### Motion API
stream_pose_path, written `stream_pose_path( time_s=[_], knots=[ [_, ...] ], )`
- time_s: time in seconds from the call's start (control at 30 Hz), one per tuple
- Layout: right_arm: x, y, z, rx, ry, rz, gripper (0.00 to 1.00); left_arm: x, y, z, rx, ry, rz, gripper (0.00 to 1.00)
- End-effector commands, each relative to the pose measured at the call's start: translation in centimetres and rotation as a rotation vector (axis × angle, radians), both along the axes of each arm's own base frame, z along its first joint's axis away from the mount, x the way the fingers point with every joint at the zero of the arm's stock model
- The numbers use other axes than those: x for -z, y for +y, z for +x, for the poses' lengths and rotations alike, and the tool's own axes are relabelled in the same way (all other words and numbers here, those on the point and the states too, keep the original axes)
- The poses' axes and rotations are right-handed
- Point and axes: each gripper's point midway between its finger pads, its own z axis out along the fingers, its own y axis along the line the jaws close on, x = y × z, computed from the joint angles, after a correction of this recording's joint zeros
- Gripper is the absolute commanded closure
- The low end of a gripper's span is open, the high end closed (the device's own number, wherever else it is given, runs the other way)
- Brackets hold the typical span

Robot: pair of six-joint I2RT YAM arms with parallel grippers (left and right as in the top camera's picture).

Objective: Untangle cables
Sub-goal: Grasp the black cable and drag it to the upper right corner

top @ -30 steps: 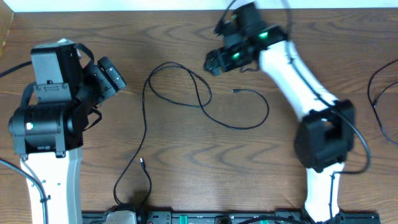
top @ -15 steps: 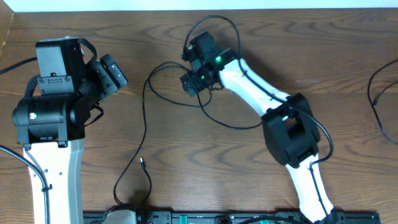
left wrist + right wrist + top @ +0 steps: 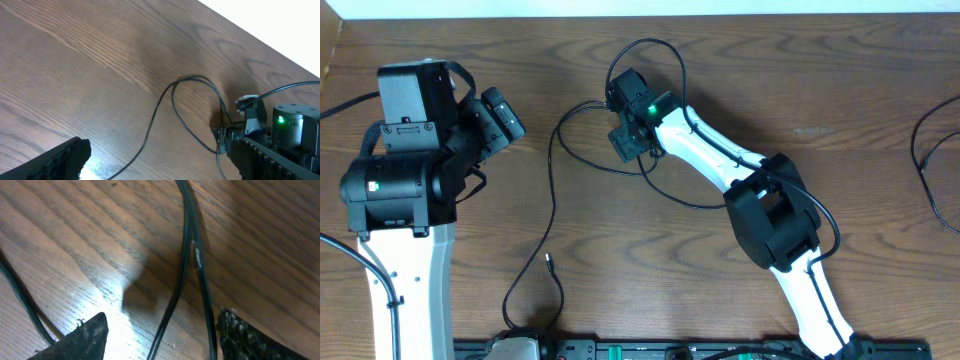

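Note:
A thin black cable (image 3: 553, 190) lies in long loose loops across the middle of the wooden table, with a small plug end (image 3: 548, 258) near the front. My right gripper (image 3: 625, 143) is low over the loop's crossing point. In the right wrist view its fingers (image 3: 162, 335) are open, with two black cable strands (image 3: 192, 255) running between them on the table. My left gripper (image 3: 500, 115) is at the left, open and empty; in the left wrist view its fingers (image 3: 160, 160) frame the cable loop (image 3: 192, 80) and the right arm.
Another black cable (image 3: 925, 160) hangs at the table's right edge. The arm bases stand at front left (image 3: 395, 200) and front right (image 3: 775, 215). A black rail (image 3: 620, 350) runs along the front edge.
My right arm swung from the back right to the left and came down onto the cable loop's crossing. The left arm has barely moved.

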Motion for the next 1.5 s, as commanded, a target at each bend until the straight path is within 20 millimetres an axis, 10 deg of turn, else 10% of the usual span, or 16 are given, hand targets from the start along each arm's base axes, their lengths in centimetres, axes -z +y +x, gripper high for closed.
stream_pose_path(
  time_s=[0.0, 0.23, 0.63, 0.7, 0.93, 1.2, 1.47],
  knots=[
    [0.9, -0.4, -0.3, 0.041, 0.017, -0.016, 0.35, -0.5, 0.2, 0.0, -0.006, -0.010, 0.003, 0.04],
    [2.8, -1.3, -1.4, 0.048, 0.053, -0.041, 0.37, -0.3, 0.2, -0.2, -0.006, -0.001, 0.002, 0.04],
    [4.2, -2.3, -3.2, 0.153, 0.147, -0.047, 0.85, -0.1, 0.2, -0.4, -0.006, 0.014, 0.001, 0.04],
    [4.1, -2.4, -2.9, 0.175, 0.147, -0.042, 0.99, -0.1, 0.2, -0.4, -0.006, 0.014, 0.001, 0.04],
    [0.7, -5.4, 0.4, 0.278, 0.124, -0.007, 0.99, -0.1, 0.2, -0.4, -0.006, 0.014, 0.001, 0.04],
    [-11.5, -15.0, 7.8, 0.406, -0.055, 0.067, 0.99, -0.1, 0.2, -0.4, -0.006, 0.013, 0.002, 0.04],
    [-23.9, -34.1, 10.9, 0.752, -0.310, 0.064, 0.99, -0.1, 0.2, -0.4, -0.006, 0.013, 0.002, 0.04]
  ],
)
